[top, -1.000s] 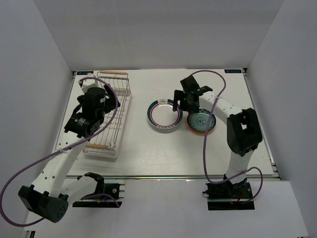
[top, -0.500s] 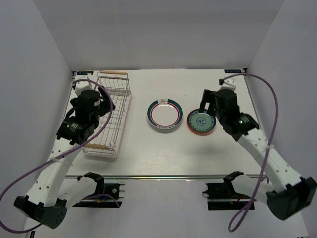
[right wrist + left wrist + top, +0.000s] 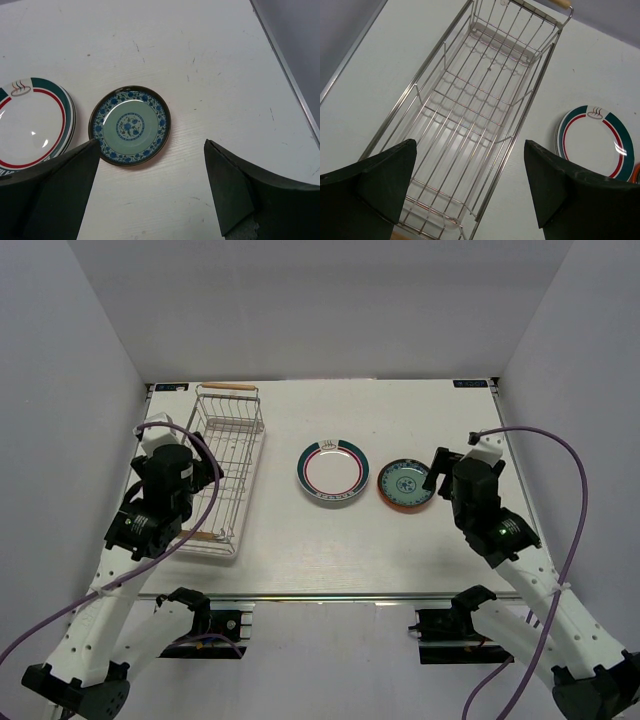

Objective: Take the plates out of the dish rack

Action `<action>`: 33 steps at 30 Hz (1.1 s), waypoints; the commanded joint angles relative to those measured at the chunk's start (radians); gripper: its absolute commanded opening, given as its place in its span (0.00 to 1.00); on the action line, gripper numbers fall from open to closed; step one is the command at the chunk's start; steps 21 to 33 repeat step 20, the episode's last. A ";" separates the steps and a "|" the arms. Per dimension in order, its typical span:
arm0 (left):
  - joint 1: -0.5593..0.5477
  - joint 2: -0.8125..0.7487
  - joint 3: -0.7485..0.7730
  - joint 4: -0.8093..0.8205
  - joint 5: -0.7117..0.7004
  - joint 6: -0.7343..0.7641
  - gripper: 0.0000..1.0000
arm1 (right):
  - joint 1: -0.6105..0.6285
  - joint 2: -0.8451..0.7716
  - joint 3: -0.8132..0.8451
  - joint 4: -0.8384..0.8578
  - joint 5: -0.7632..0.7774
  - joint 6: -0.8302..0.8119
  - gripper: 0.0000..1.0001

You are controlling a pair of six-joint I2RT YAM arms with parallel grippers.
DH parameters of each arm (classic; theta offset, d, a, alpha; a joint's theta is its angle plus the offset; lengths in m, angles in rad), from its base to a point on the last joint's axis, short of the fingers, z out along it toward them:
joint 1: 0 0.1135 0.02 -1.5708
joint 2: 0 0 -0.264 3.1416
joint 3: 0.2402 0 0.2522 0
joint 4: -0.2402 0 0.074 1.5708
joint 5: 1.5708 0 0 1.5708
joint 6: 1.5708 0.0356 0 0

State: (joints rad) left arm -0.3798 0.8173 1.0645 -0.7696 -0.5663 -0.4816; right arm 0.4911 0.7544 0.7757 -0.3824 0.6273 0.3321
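While hanging above the silver wire dish rack (image 3: 470, 110), grips nothing with the left end effector (image 3: 470, 144), fingers spread wide. Right of the rack, flat on the white bench (image 3: 300, 560): a white plate with a green-and-red rim (image 3: 333, 473) and, just beside it without touching, a blue-green patterned plate (image 3: 130, 125) atop an orange-red one (image 3: 392, 505). Over the bench by the patterned plate, the right end effector (image 3: 151, 142), equally spread, pinching nothing.

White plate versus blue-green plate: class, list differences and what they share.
The white plate looks wider than the blue-green plate. The white plate has a plain centre with red and green bands; the blue-green plate is floral at the rim and centre. Both are round and lie flat.
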 commanded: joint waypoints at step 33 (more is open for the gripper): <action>0.005 -0.021 -0.015 0.021 -0.027 -0.002 0.98 | -0.003 0.037 -0.007 0.031 0.098 0.051 0.89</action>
